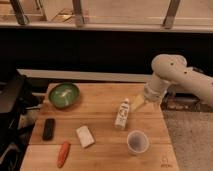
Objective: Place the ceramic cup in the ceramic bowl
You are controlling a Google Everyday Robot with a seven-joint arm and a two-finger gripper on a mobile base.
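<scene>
The ceramic cup (137, 142), small and white with a greyish-purple inside, stands upright near the front right of the wooden table. The ceramic bowl (64, 95), green with a darker rim and a pale mark inside, sits at the table's back left. My gripper (136, 103) hangs from the white arm (170, 75) over the table's right side. It is just right of the white bottle's top, above and behind the cup, and far right of the bowl. It holds nothing that I can see.
A white labelled bottle (122, 113) stands mid-table right beside the gripper. A black oblong object (48, 128), a white block (84, 136) and an orange carrot (63, 153) lie at the front left. The table's right edge (169, 135) borders speckled floor. Dark equipment (10, 107) stands at the left.
</scene>
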